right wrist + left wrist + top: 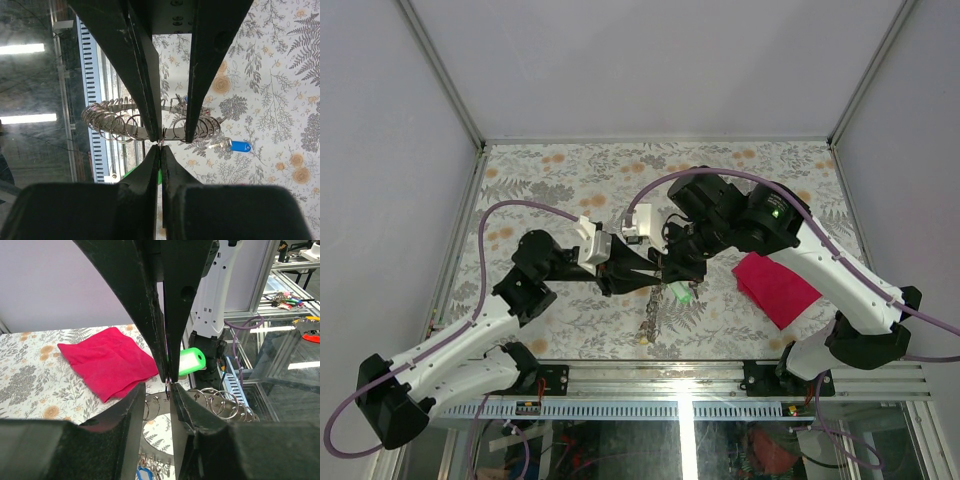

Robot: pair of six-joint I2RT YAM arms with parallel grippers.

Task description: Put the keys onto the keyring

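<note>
The right gripper (160,146) has its fingers pressed flat together, nipping a thin wire at their tips; what the wire belongs to cannot be made out. The left gripper (172,137) meets it tip to tip with its fingers a narrow gap apart, and whether they clamp anything cannot be told. Just behind the tips hangs the keyring (112,122), clear of the table (570,175) and crowded with small loops. The green-headed key (192,360) sits beside the right fingers. The blue-headed key (240,146) shows just beside the loops, attached or not being unclear. Judged stage: threading is under way, with neither key visibly seated. The right wrist view shows the closed fingertips and the blue head. The left wrist view shows the green head partly hidden behind the right fingers, with the red cloth (105,362) beyond. The top view alone shows the bunch dangling below both grippers.
</note>
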